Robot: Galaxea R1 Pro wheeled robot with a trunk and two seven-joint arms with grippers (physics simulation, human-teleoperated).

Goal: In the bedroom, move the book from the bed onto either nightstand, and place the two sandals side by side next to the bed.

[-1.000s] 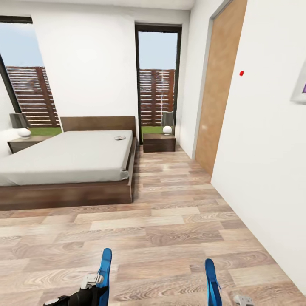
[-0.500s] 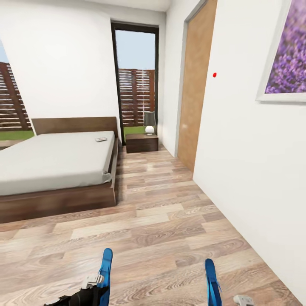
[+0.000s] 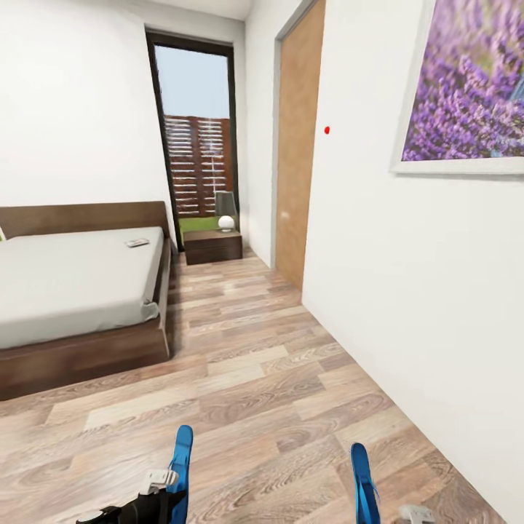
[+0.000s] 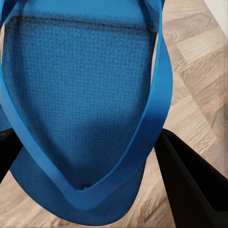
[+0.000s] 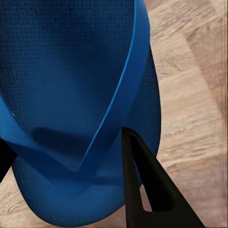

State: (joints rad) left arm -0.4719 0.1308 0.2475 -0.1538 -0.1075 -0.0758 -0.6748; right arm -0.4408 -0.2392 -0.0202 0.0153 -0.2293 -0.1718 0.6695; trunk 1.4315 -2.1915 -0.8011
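The bed (image 3: 73, 287), with grey mattress and dark wood frame, stands at the left of the head view. The book (image 3: 137, 242) lies on it near the headboard, on the side toward the nightstand (image 3: 212, 246) under the window. My left gripper (image 3: 149, 501) is shut on one blue sandal (image 3: 181, 462) held edge-up low in the head view. That sandal's (image 4: 80, 95) strap and sole sit between the black fingers (image 4: 190, 185). My right gripper (image 3: 406, 514) is shut on the other sandal (image 3: 362, 477), whose sole (image 5: 66, 85) lies against a finger (image 5: 142, 190).
A lamp (image 3: 225, 211) stands on the nightstand. Wood-plank floor (image 3: 255, 364) runs between the bed and the white right wall, which carries a wooden door (image 3: 295, 145), a red dot (image 3: 327, 130) and a lavender picture (image 3: 466, 87).
The whole head view has shifted left, so the camera has turned right: the bed slid toward the left edge and the picture came further in. Both sandals stay held.
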